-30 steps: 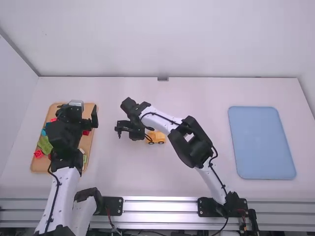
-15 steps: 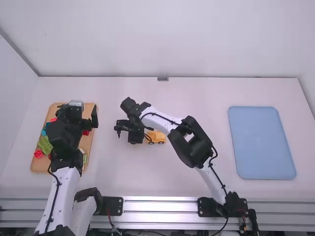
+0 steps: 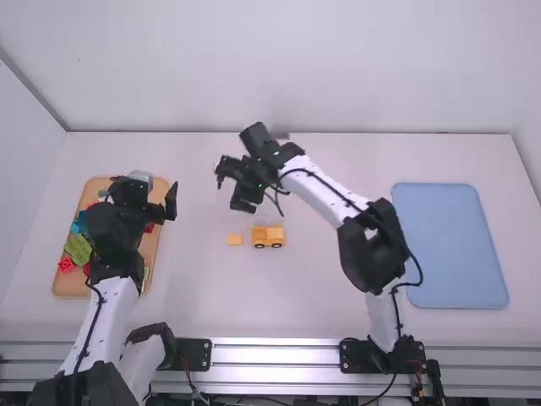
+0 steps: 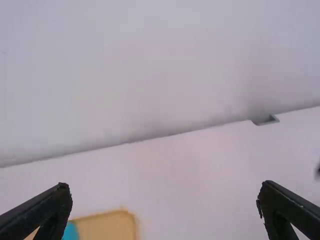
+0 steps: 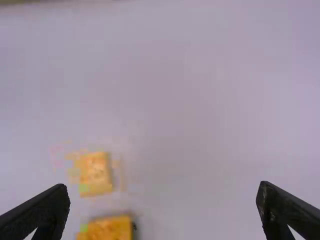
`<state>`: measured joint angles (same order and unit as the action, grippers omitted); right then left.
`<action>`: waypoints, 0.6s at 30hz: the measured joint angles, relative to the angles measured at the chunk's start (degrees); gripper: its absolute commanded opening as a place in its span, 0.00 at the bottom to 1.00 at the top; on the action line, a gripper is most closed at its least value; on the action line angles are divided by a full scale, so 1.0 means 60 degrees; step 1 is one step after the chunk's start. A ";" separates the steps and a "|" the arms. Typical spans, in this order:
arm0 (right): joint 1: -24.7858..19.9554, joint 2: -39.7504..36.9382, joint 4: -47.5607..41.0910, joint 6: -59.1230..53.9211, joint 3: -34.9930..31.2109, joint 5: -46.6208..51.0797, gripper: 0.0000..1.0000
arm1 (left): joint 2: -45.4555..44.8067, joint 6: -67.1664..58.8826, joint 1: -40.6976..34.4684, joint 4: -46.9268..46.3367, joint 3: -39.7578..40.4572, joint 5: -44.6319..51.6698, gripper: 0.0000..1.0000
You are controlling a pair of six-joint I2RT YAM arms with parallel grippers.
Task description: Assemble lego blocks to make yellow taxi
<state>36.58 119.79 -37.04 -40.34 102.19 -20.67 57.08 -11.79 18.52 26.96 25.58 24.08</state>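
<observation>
Near the middle of the table stands a yellow block car (image 3: 269, 236) on dark wheels, with a separate small yellow block (image 3: 235, 239) just left of it. My right gripper (image 3: 226, 184) is beyond them, raised off the table. In the right wrist view, my right gripper (image 5: 164, 200) is open with nothing between its fingers, and the loose yellow block (image 5: 96, 173) and the car (image 5: 111, 229) lie below. My left gripper (image 3: 163, 203) is over the wooden tray's right side; in the left wrist view, my left gripper (image 4: 165, 202) stands wide open and holds nothing.
The wooden tray (image 3: 156, 241) at the left holds several red, blue and green pieces, partly under the left arm. A blue mat (image 3: 448, 245) lies on the table's right side. The back wall (image 3: 279, 68) rises behind the table's far edge.
My right gripper has moved up and away from the yellow pieces toward the table's far side, uncovering the small yellow block. My left gripper has shifted slightly to the right.
</observation>
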 measured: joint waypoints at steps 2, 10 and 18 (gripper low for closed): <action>-0.0630 -0.0794 0.0211 0.0251 -0.0492 0.0044 0.98 | 0.0492 -0.0175 0.0000 -0.0652 0.0277 0.0481 0.99; -0.2404 -0.3679 0.2779 0.1155 -0.4371 0.0222 0.98 | 0.2302 -0.2076 -0.0040 -0.4426 0.2820 0.2222 0.99; -0.4309 -0.6018 0.5136 0.2106 -0.7275 0.0240 0.98 | 0.3340 -0.5555 -0.1300 -0.9209 0.4900 0.2204 0.99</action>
<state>10.72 83.68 -6.22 -27.70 58.54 -19.22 77.12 -45.12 10.72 -28.29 54.98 37.30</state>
